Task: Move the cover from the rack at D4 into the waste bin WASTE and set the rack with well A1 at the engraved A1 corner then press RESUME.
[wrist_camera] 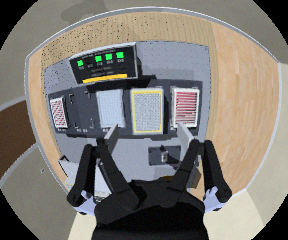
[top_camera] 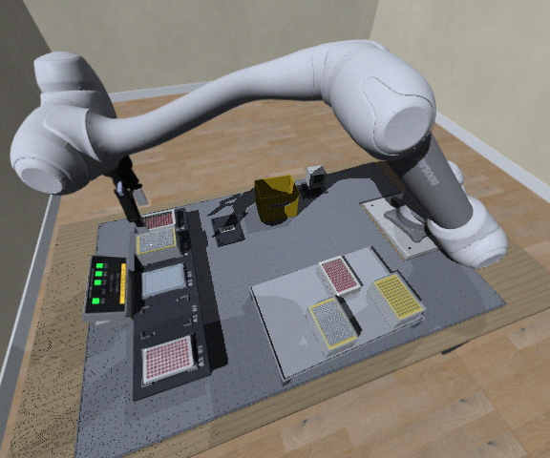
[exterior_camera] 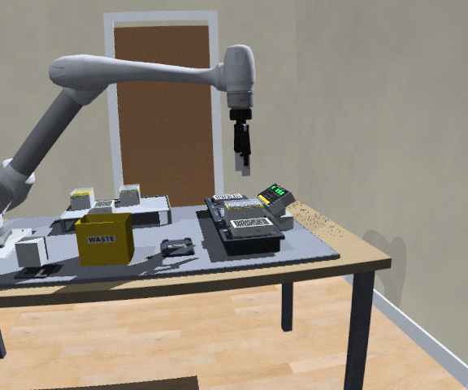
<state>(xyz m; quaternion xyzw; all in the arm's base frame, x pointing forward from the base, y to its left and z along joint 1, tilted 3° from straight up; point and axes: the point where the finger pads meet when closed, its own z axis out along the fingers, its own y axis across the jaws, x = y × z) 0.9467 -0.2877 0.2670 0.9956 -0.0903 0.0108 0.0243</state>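
Observation:
The tip rack at D4 (top_camera: 156, 239) has a yellow rim and a pale grey cover on top; it also shows in the exterior view (exterior_camera: 242, 205) and in the wrist view (wrist_camera: 147, 111). I cannot tell whether it sits flat. My gripper (top_camera: 130, 195) (exterior_camera: 244, 166) (wrist_camera: 147, 129) hangs high above the deck, over the D4 and D5 end. It points straight down, open and empty. The yellow WASTE bin (top_camera: 276, 199) (exterior_camera: 104, 238) stands upright behind the deck, well apart from the gripper.
D5 holds the red-topped reservoir (top_camera: 159, 218), D3 a pale plate (top_camera: 163, 279), D1 a red plate (top_camera: 166, 357). The panel (top_camera: 107, 288) has green lights and an amber strip. The regrip nest (top_camera: 227, 232), a small key box (top_camera: 314, 176) and a shelf with several racks (top_camera: 344, 301) stand nearby.

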